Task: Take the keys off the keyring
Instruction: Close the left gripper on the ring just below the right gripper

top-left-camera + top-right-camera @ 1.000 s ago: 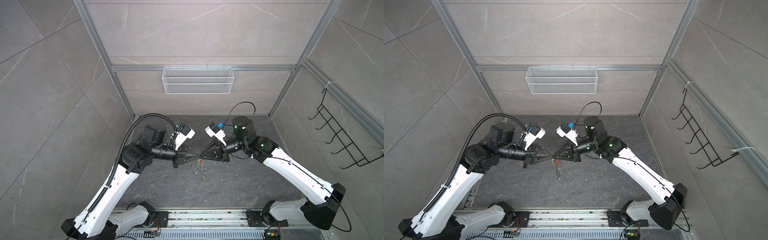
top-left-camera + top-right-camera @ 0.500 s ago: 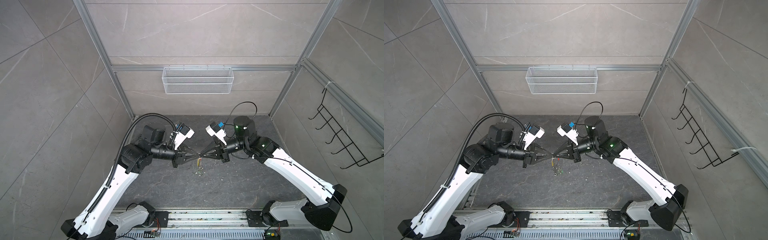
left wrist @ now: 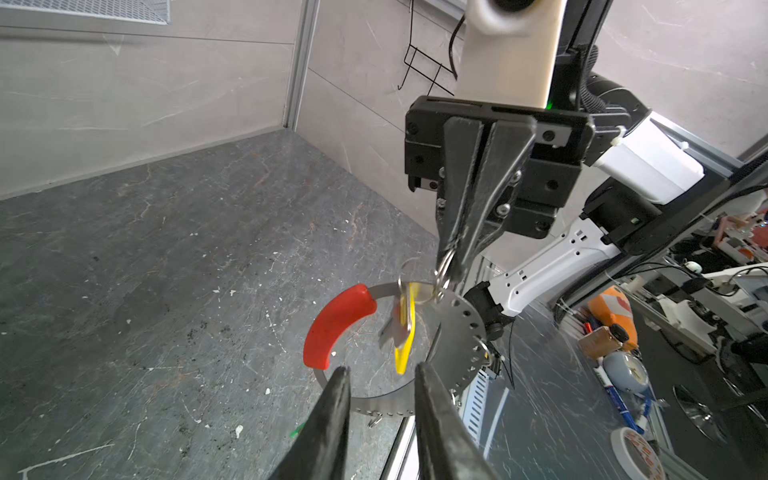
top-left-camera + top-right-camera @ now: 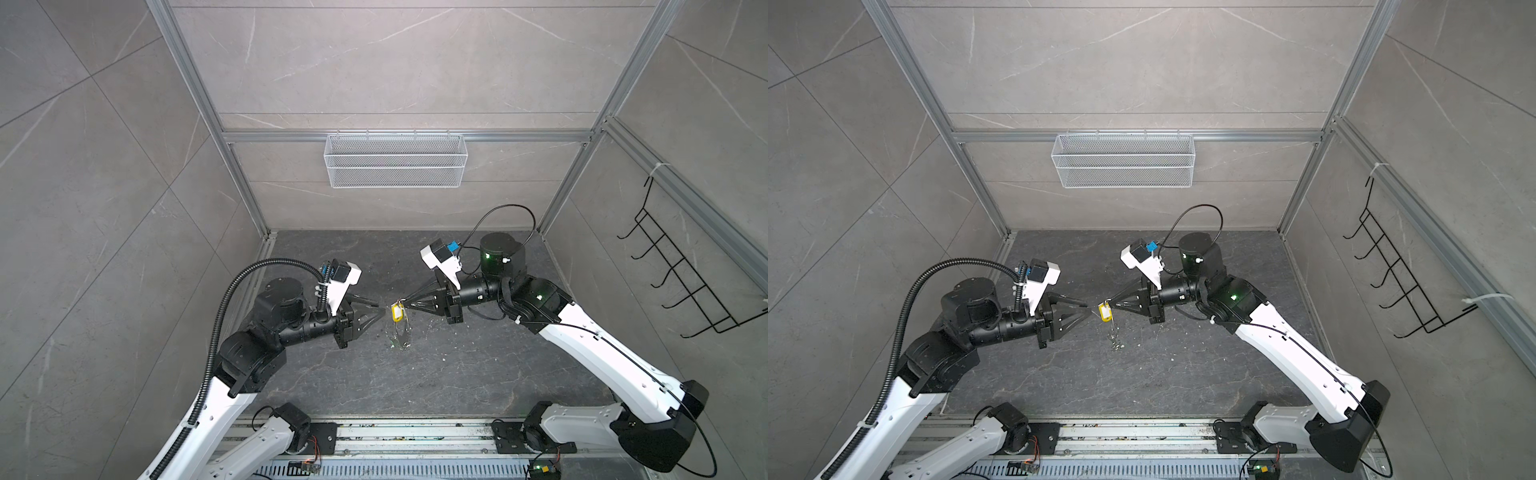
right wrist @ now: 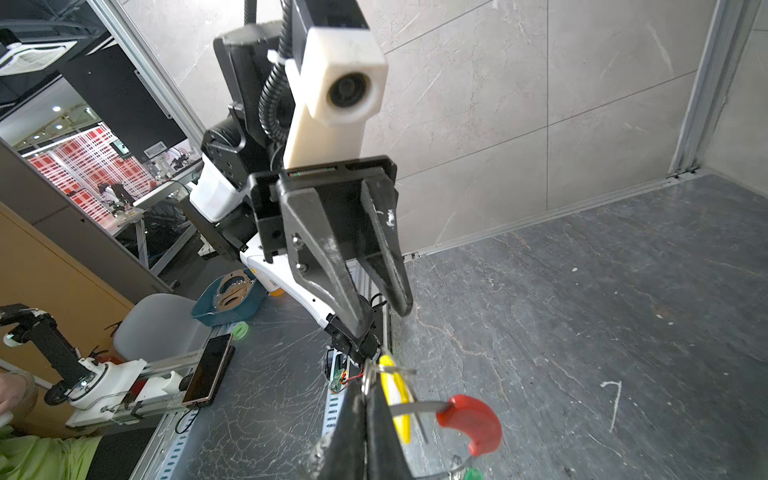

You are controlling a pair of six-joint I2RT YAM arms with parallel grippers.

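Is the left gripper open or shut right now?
Open. The left gripper has its fingers spread apart in the right wrist view, nothing between them.

Grey keyring [image 3: 459,332], red sleeve [image 3: 338,326]; 1 yellow tag [image 3: 405,345], 1 seemingly green tag [image 5: 471,473].

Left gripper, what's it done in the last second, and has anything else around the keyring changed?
The left gripper has opened, let go of the keyring and drawn back toward its own side, leaving a gap. The keyring now hangs from the right gripper alone, yellow tag dangling beside it. Unchanged: the right gripper stays shut on the small silver ring, in about the same place.
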